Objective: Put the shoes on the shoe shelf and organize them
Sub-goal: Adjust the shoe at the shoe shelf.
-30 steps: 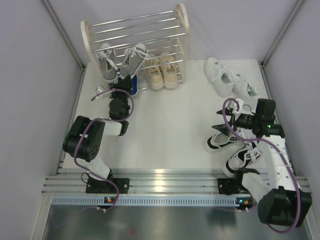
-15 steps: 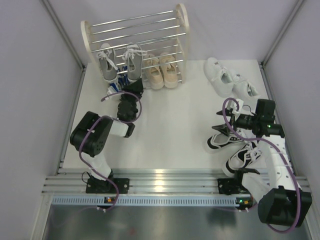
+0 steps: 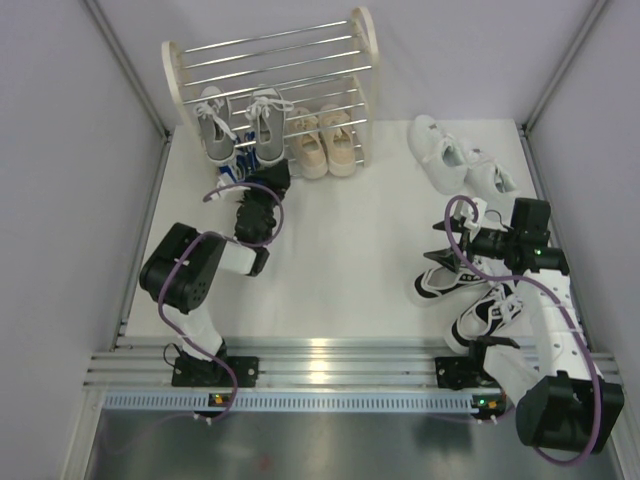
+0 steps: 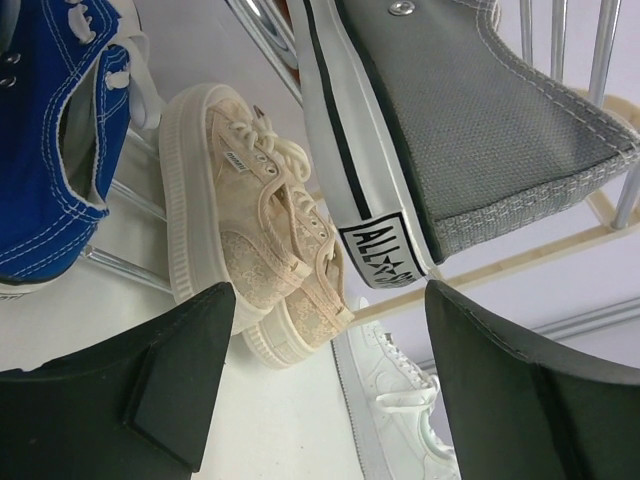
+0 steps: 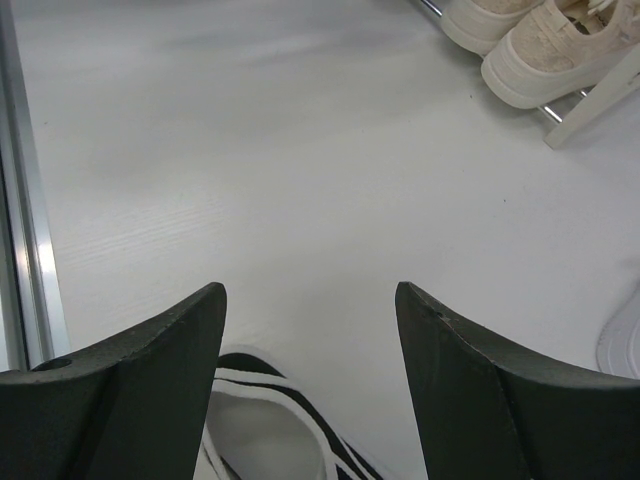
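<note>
Since a second ago my left arm has come down and moved a little to the right, and the right shoe of the grey pair, tilted then, now sits straight beside its mate on the shoe shelf. My left gripper hangs just in front of the shelf's left half with its jaws spread wide and nothing between them. The left wrist view shows a grey heel resting on the chrome rods just ahead of my fingers. A blue shoe sits lower to its left, and the beige pair stands beyond it. The shelf stands at the far edge of the table, toward the far left corner. It holds the grey pair on its left half with the blue pair peeking out below, and the beige pair low on its right half. The white pair lies on the table near the far right corner. My right gripper is also open and empty. It hovers near the right edge over one shoe of the black-and-white pair, and the striped shoe shows just below the jaws in the right wrist view.
</note>
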`<state>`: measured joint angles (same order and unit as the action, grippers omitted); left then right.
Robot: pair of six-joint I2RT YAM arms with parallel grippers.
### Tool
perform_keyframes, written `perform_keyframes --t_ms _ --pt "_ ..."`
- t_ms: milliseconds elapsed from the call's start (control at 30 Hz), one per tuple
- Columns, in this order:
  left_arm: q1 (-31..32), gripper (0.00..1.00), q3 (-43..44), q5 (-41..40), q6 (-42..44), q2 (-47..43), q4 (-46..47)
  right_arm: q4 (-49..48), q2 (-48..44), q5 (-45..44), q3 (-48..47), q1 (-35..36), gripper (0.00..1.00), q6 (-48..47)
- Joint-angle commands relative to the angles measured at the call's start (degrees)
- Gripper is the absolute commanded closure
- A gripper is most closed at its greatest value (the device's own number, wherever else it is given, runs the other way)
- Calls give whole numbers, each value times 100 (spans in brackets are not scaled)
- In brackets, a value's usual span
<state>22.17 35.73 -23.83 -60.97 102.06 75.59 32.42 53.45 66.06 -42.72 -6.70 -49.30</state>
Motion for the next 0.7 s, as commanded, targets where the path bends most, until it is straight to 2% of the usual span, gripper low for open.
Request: perform_keyframes --t_ms 0,33,67,133,167,667 --pt "-29 18 172 142 243 -221 2118 -78 43 249 -79 -121 31 -177" --pt "-29 17 154 160 252 -257 2126 -87 43 258 -79 -121 31 -177" --pt "-20 8 137 195 261 -300 2126 -79 51 249 -79 -121 31 -185" --pt "-38 6 93 248 296 -424 2118 -52 60 258 -87 -121 31 -194" --pt "-38 2 101 239 322 -433 2126 -52 69 258 -87 -121 30 -194" --pt "-292 2 857 196 349 138 2100 -43 86 258 -87 -130 31 -212"
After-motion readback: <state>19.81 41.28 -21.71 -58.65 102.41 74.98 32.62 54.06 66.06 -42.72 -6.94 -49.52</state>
